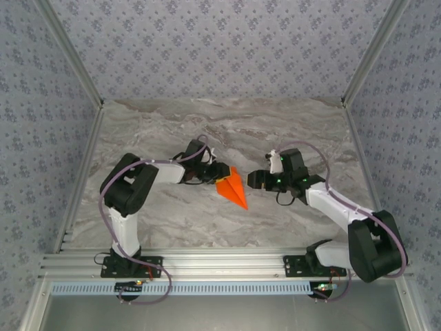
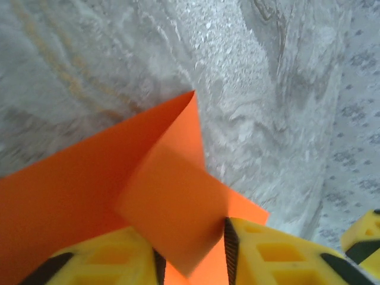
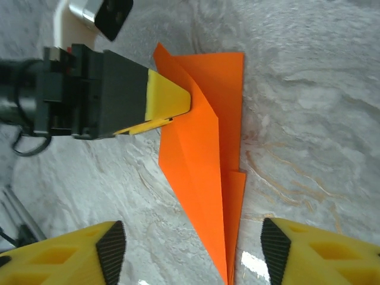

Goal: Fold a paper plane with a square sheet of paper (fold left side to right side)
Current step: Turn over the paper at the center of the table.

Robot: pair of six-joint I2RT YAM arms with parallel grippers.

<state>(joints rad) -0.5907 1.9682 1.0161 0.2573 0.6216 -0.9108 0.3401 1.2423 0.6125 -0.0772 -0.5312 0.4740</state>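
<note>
Bright orange paper plane (image 1: 232, 187), a narrow pointed dart of layered folds, on the middle of the grey marbled table (image 1: 289, 131), point toward the arm bases. Left gripper (image 1: 218, 170): yellow fingers (image 3: 169, 98) closing on the dart's wide end at its left edge. Right gripper (image 1: 252, 179): jaws spread well apart, just beside the dart's right side, holding nothing; in its wrist view the point shows between them

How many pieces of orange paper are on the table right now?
1: the orange paper plane, at the middle of the marble table, left fingers closing near its wide end, open right fingers beside it. None seems hidden.
</note>
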